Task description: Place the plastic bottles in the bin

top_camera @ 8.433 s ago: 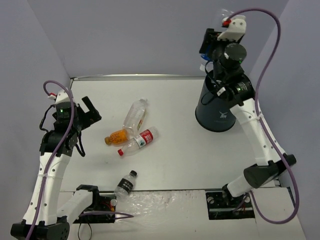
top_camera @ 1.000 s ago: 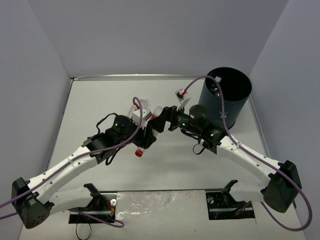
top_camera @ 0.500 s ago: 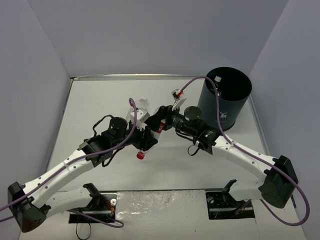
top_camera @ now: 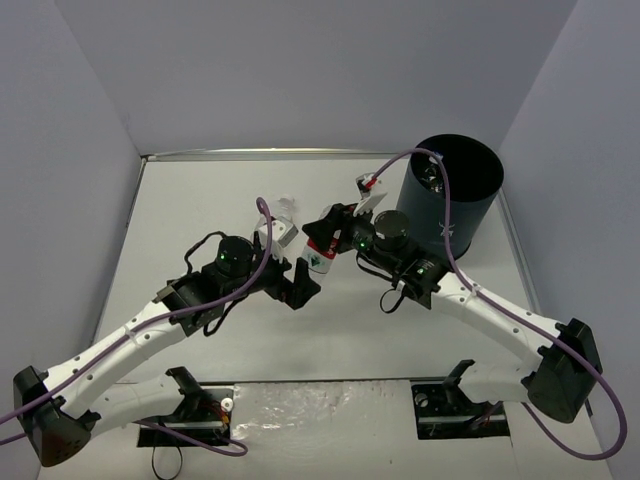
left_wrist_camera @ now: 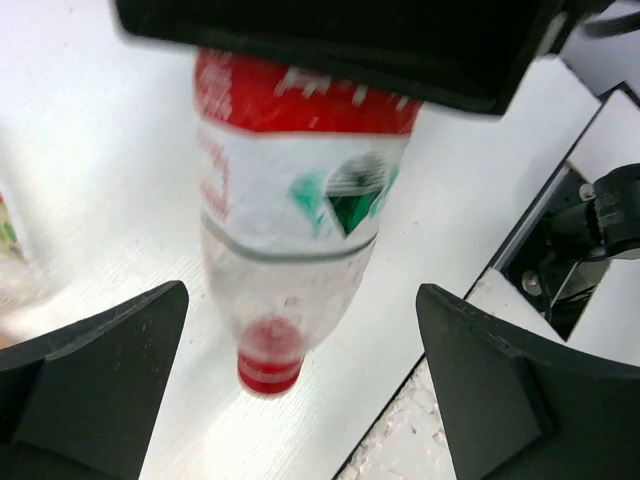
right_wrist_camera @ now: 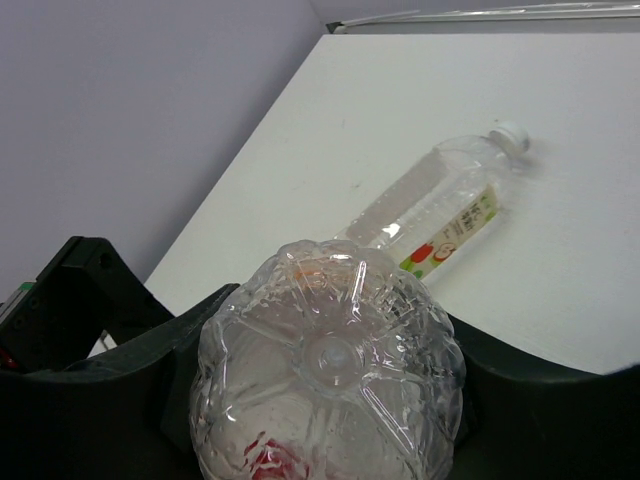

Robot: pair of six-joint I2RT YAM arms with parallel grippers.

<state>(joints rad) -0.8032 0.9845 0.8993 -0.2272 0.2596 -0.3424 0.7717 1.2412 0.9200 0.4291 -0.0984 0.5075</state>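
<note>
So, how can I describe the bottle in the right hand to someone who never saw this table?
Find the dark round bin at the far right of the table. Just left of it, the right hand holds a clear bottle, cap pointing down. Its red label and red cap set it apart from the white-capped bottle lying flat.

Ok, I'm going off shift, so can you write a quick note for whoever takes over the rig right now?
Left gripper: open, fingers either side of the red-label bottle, not touching it.
Right gripper: shut on that bottle near its base, cap hanging down.
Bin: upright at back right; contents hard to make out.
Done: red-label bottle is in the right grip.
Left: drop it in the bin, then fetch the clear bottle lying on the table.
</note>
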